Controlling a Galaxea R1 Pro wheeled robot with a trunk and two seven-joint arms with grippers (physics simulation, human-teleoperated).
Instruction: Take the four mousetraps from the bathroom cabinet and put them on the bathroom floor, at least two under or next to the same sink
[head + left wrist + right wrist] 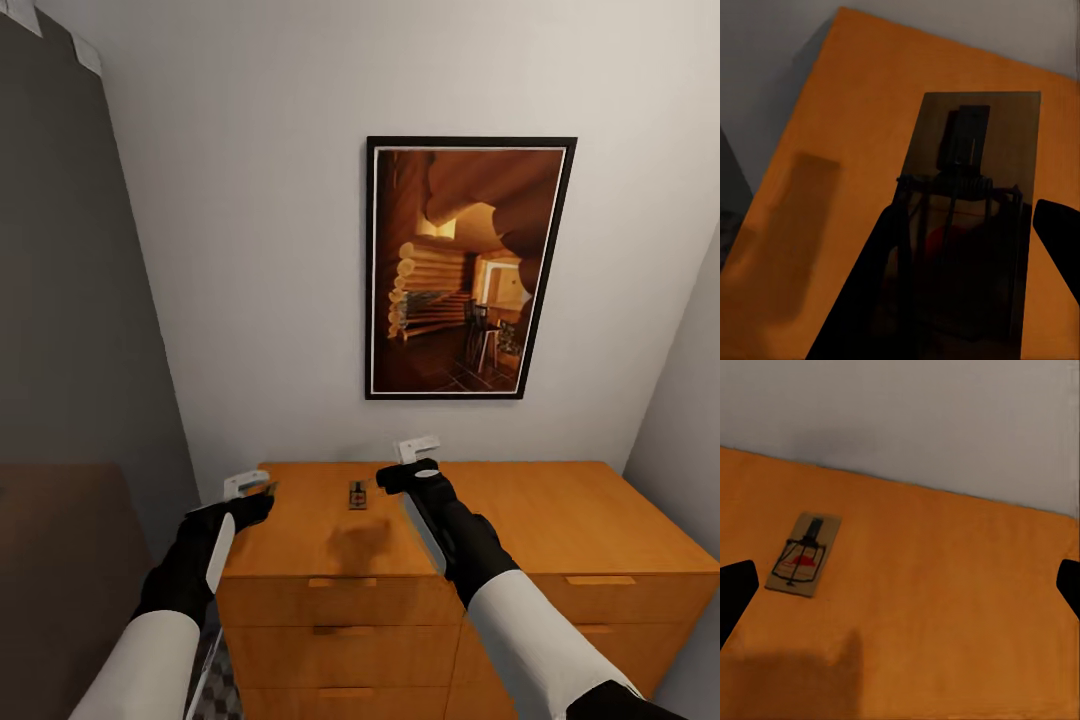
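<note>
One mousetrap (357, 494) lies on the cabinet (560, 520) top between both claws. Left claw (262, 493) grips another mousetrap (967, 247); right claw (392, 478) hovers wide open, empty.

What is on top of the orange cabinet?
One mousetrap lies flat on the cabinet top. The left claw holds another mousetrap above it. The closed drawers hide whatever is inside.

soft, even light is rendered throughout, blurred arm shadows are cast on the cabinet top (560, 520), and wide-angle stretching is seen at frame edges.
</note>
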